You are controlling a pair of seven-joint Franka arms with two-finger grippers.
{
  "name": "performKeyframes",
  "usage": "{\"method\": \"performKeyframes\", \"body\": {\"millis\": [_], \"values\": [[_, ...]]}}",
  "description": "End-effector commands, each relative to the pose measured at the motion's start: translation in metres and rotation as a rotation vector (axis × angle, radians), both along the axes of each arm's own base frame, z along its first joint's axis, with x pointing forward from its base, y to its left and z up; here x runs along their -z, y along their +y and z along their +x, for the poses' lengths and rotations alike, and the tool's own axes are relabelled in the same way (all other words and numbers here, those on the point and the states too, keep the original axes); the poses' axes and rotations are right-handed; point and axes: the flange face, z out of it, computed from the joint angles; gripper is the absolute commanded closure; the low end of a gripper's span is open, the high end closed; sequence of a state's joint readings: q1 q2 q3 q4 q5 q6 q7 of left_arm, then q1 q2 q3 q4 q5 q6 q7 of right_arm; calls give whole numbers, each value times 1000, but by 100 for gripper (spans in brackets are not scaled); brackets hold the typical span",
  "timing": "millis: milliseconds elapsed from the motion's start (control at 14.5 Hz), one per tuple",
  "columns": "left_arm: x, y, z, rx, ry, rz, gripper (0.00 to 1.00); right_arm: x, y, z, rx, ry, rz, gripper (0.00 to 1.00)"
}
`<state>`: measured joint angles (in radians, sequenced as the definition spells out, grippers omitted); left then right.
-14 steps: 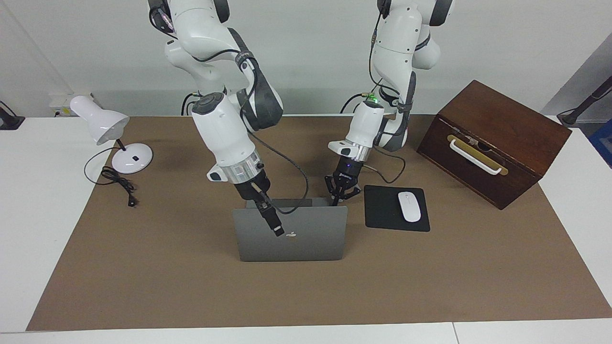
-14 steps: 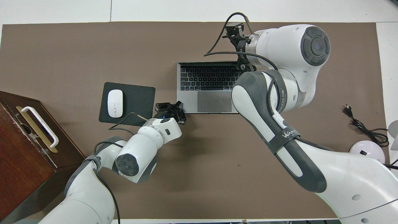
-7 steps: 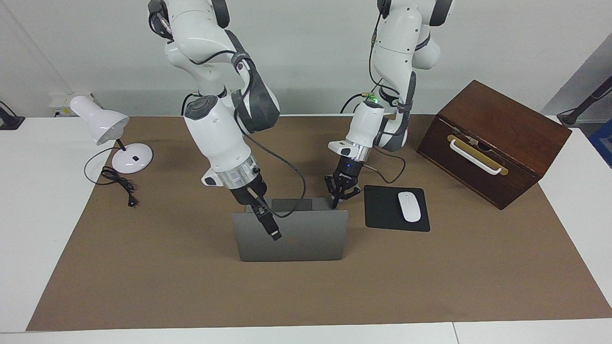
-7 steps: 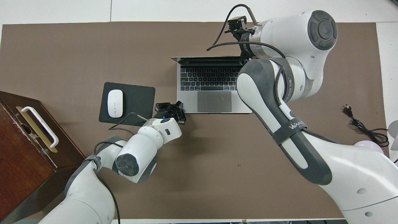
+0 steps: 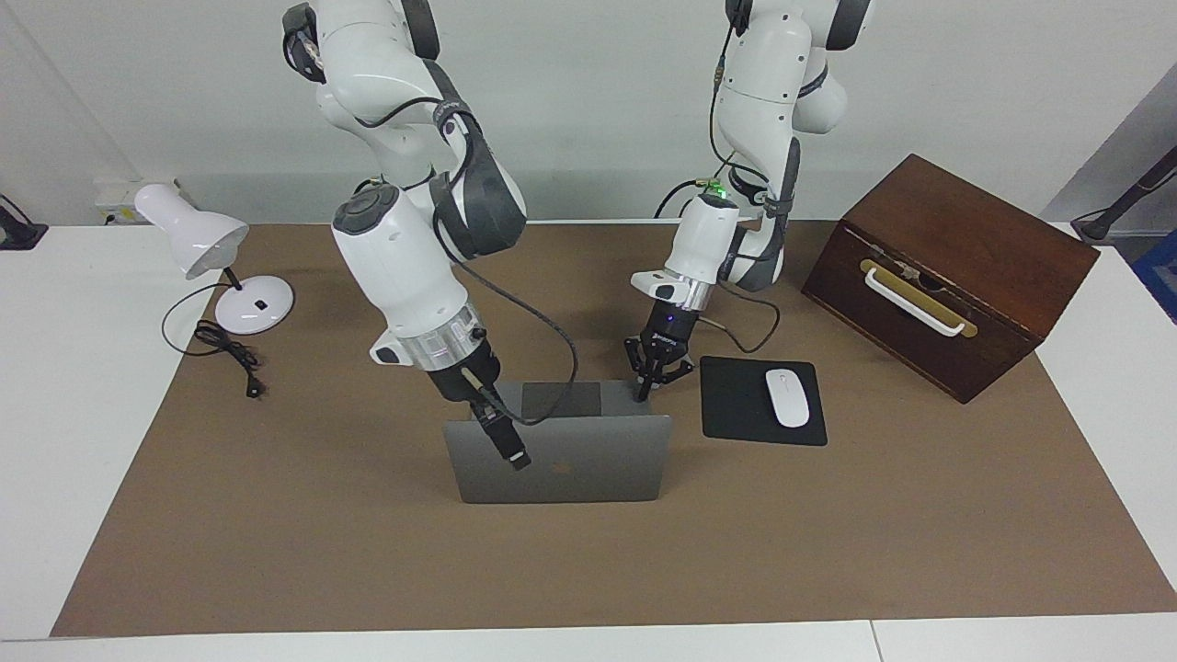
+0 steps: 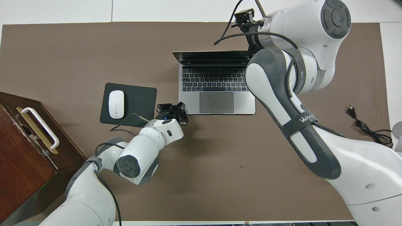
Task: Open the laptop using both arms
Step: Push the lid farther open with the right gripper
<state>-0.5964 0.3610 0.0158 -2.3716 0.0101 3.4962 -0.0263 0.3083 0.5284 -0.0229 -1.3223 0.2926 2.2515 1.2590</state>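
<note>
Since a second ago my right arm has swung the laptop (image 5: 588,460) lid farther up and back, so its top edge now sits lower in the facing view and the dark trackpad shows above it.

Laptop position: middle of the brown mat on the tabletop (image 5: 55,386), beside the black mouse pad (image 5: 736,405) with its white mouse (image 5: 787,397), which lie toward the left arm's end. Overhead, the keyboard deck is fully exposed and the lid stands steeply, tipped away from the robots.

Right hand (image 5: 517,460): in the facing view it overlaps the lid toward the right arm's end, at the lid's outer face. I cannot tell whether it is gripping the lid or only pressing on it, nor how it stands.

Left hand (image 5: 644,393): closed, with nothing between its tips, bearing down at the deck corner nearest the mouse pad. I judge it is pinning the base so it does not lift.

Progress, as I judge it: the lid is mostly raised, past upright, so the opening is largely done. What may remain is a little more tilt, then lifting both hands away.

Also on the tabletop: a white desk lamp (image 5: 207,253) and a wooden box (image 5: 956,267).
</note>
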Motion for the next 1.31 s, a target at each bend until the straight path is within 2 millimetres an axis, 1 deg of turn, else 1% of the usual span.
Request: {"method": "performKeyframes", "body": {"millis": [0, 207, 346, 415, 761, 1037, 1245], "values": [[21, -7, 2, 18, 13, 18, 100, -4, -7, 16, -18, -15, -11, 0], [20, -7, 2, 16, 13, 17, 100, -3, -9, 17, -33, -22, -18, 0], [21, -7, 2, 15, 14, 17, 100, 1, -16, 20, -34, -22, -22, 0], [20, -7, 2, 15, 13, 16, 100, -3, -17, 23, -34, -30, -19, 0], [20, -7, 2, 15, 13, 16, 100, 7, -16, 32, -42, -36, -24, 0], [20, -7, 2, 15, 13, 16, 100, 9, -19, 34, -47, -39, -27, 0], [20, -6, 2, 14, 13, 16, 100, 8, -20, 32, -50, -21, -29, 0]]}}
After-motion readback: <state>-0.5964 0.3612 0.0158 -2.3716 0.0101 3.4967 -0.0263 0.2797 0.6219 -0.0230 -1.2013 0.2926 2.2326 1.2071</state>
